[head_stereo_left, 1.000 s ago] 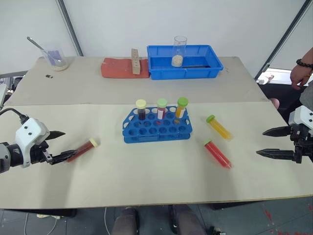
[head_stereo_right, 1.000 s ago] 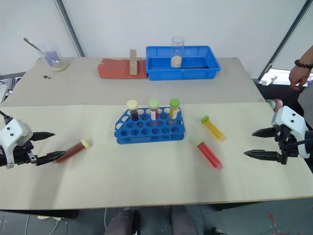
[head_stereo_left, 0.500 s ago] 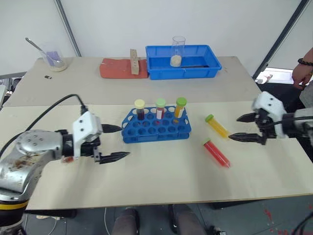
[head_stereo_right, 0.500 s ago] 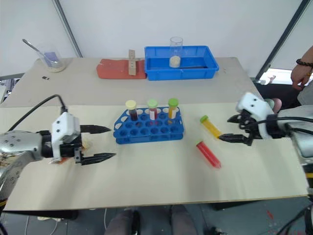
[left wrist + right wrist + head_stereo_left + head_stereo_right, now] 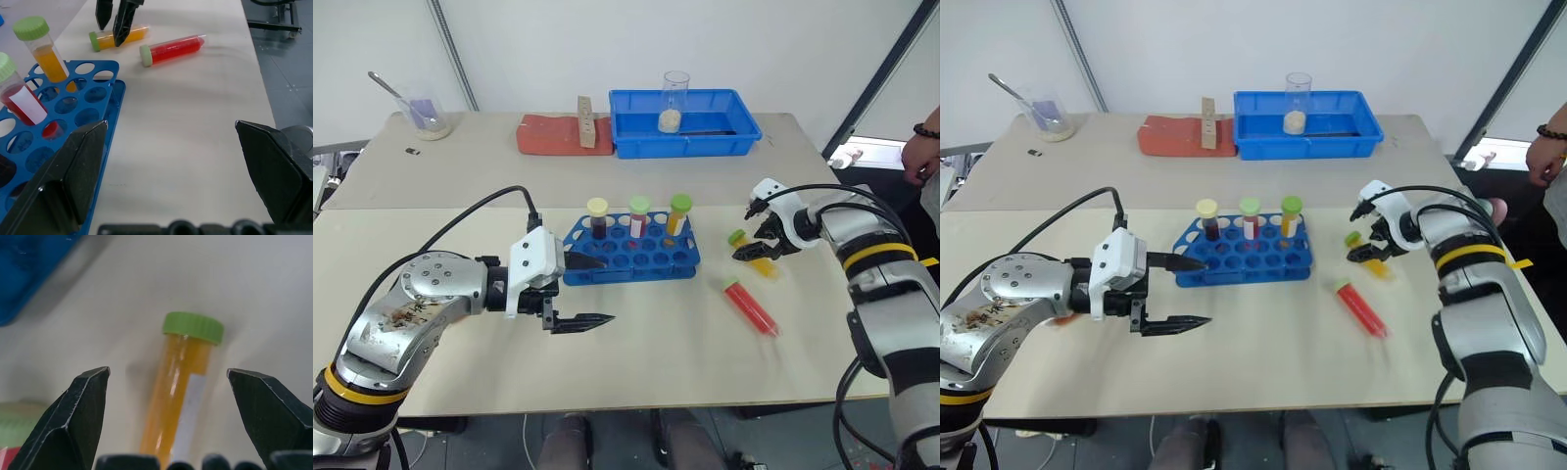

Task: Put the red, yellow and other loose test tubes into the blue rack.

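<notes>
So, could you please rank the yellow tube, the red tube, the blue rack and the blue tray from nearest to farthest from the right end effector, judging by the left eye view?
1. Yellow tube, under the right end effector.
2. Red tube, just nearer the robot.
3. Blue rack, to its left.
4. Blue tray, at the table's far side.

dark red tube — behind left arm [image 5: 421,313]

A pale beige worktop [image 5: 636,382] is butting against a second one behind it, both standing before a plain white wall [image 5: 607,39]. Dark grey floor [image 5: 803,441] is showing below the front edge, and slanted metal poles [image 5: 450,54] are leaning against the wall.
</notes>
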{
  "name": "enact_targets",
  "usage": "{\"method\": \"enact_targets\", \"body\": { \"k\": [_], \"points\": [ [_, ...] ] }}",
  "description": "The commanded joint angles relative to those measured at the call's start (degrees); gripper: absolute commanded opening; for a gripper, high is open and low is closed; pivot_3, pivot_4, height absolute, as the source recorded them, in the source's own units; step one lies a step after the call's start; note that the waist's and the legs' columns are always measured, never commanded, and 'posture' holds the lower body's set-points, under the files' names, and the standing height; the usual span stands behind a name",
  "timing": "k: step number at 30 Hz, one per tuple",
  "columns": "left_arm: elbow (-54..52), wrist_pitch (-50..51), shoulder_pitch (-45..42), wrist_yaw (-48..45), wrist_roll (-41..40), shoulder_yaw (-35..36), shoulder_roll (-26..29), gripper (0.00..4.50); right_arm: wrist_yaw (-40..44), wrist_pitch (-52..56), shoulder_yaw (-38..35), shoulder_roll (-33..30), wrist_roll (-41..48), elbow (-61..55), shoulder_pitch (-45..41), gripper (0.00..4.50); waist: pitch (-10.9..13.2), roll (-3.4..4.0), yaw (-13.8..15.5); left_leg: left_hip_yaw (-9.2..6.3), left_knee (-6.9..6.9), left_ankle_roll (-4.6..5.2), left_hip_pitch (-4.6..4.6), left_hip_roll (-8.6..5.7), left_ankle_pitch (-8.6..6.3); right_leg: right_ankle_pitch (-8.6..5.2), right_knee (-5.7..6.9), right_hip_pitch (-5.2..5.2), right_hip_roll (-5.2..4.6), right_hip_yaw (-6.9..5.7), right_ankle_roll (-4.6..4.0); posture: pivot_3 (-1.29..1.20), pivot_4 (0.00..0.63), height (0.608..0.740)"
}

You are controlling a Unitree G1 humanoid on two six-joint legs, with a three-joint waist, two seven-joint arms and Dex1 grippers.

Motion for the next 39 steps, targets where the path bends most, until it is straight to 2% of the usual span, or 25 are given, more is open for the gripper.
{"method": "enact_targets", "body": {
  "k": [1, 2, 3, 12, 15, 19, 20, 22, 25, 28, 31, 35, 39],
  "points": [
    [-1.5, -1.0, -0.5, 0.6, 0.9, -0.7, -0.3, 4.5, -1.1, -4.1, 0.4, 1.0, -3.8, 7.2, -3.5, 4.29, 0.0, 0.0, 0.0, 0.0, 0.0, 0.0, 0.0, 0.0, 0.0, 0.0, 0.0, 0.0, 0.0, 0.0, 0.0, 0.0, 0.15, 0.74],
    [-1.5, -1.2, -0.5, 0.6, 1.2, -0.9, -0.4, 4.5, -1.2, -4.9, 0.4, 1.4, -4.5, 8.5, -3.9, 4.29, 0.0, 0.0, 0.0, 0.0, 0.0, 0.0, -0.01, 0.0, 0.0, 0.0, -0.01, 0.0, 0.0, 0.0, 0.0, 0.0, 0.15, 0.74],
    [-1.5, -1.4, -0.3, 0.7, 1.6, -1.1, -0.4, 4.5, -1.0, -4.9, -0.1, 1.9, -4.6, 9.8, -4.5, 4.05, 0.0, 0.0, -0.1, 0.0, 0.0, 0.0, -0.01, 0.0, 0.0, 0.0, -0.01, 0.0, 0.0, 0.0, 0.0, 0.0, 0.15, 0.74],
    [-0.3, -2.9, 0.4, 0.8, 3.5, -2.3, -1.6, 4.5, -0.1, -4.8, -3.3, 3.7, -5.2, 12.9, -6.0, 1.06, 0.0, 0.01, -0.2, -0.03, 0.0, 0.0, 0.04, 0.01, 0.0, 0.0, 0.07, 0.01, 0.01, 0.0, -0.01, 0.0, 0.15, 0.74],
    [0.9, -3.7, 0.3, 0.5, 4.0, -2.4, -2.0, 4.5, 1.0, -4.4, -5.0, 2.8, -4.4, 11.7, -6.1, 0.99, 0.0, 0.02, -0.2, -0.02, 0.01, 0.0, 0.03, 0.0, 0.0, 0.0, 0.06, 0.01, 0.01, 0.0, 0.0, 0.0, 0.15, 0.74],
    [2.7, -4.5, 0.0, 0.8, 3.6, -1.2, -2.5, 4.5, 7.3, -4.2, -7.9, -0.6, -1.9, 4.4, -4.8, 0.99, 0.0, 0.08, -0.2, -0.03, 0.0, 0.0, 0.03, 0.0, 0.0, 0.0, 0.07, 0.0, 0.01, 0.0, 0.0, 0.0, 0.15, 0.74],
    [3.1, -4.6, 0.0, 0.7, 3.4, -0.6, -2.6, 4.5, 10.7, -2.1, -9.0, -2.5, 0.0, -2.1, -2.5, 0.99, 0.0, 0.09, -0.1, -0.03, 0.01, 0.0, 0.01, 0.0, 0.0, 0.0, 0.06, -0.01, 0.01, 0.0, 0.0, 0.0, 0.15, 0.74],
    [3.6, -4.1, -0.1, 0.7, 2.3, 0.6, -2.7, 4.5, 15.2, 3.6, -14.1, -6.9, 6.8, -23.5, 7.0, 0.99, 0.0, 0.09, 0.3, -0.05, 0.0, 0.0, 0.0, 0.0, 0.0, -0.02, 0.05, 0.0, 0.0, -0.02, 0.03, 0.0, 0.15, 0.74],
    [4.2, -3.6, 0.0, 0.8, 1.2, 2.0, -2.9, 4.5, 12.9, 11.4, -23.1, -8.7, 15.6, -50.2, 20.0, 0.99, 0.0, 0.1, 1.2, -0.23, -0.01, 0.05, -0.06, 0.01, -0.05, -0.11, 0.08, 0.01, 0.0, -0.15, 0.06, 0.0, 0.15, 0.74],
    [5.4, -4.0, -0.3, 0.9, 0.8, 3.1, -3.8, 4.5, 4.9, 16.1, -33.0, -3.0, 23.9, -70.1, 30.7, 0.99, 0.0, 0.1, 1.0, -0.22, -0.03, 0.05, -0.03, 0.02, -0.05, -0.13, 0.1, 0.0, 0.02, -0.14, 0.08, 0.0, 0.15, 0.74],
    [6.9, -4.9, -1.0, 0.8, 0.8, 3.5, -5.0, 4.5, -5.7, 13.2, -36.2, 5.9, 25.8, -81.1, 38.3, 0.99, 0.0, 0.09, 0.9, -0.23, 0.07, -0.01, 0.01, 0.05, -0.01, -0.23, 0.14, 0.03, 0.07, -0.12, 0.34, 0.0, 0.15, 0.74],
    [8.2, -5.8, -1.7, 0.2, 0.8, 2.7, -6.0, 4.5, -18.0, 4.3, -33.8, 16.6, 22.9, -83.5, 43.1, 0.99, 0.0, 0.08, 0.9, -0.2, 0.18, -0.06, 0.11, 0.05, 0.04, -0.15, 0.14, 0.12, 0.07, -0.12, 0.35, 0.0, 0.15, 0.74],
    [8.7, -5.5, -2.5, -0.1, 0.8, 2.1, -6.8, 4.5, -25.2, -7.8, -30.1, 22.9, 18.7, -78.4, 45.5, 0.99, 0.0, 0.08, 0.7, -0.16, 0.17, -0.06, 0.06, 0.04, 0.05, -0.12, 0.12, 0.07, 0.07, -0.09, 0.34, 0.0, 0.15, 0.74]
  ]
}}
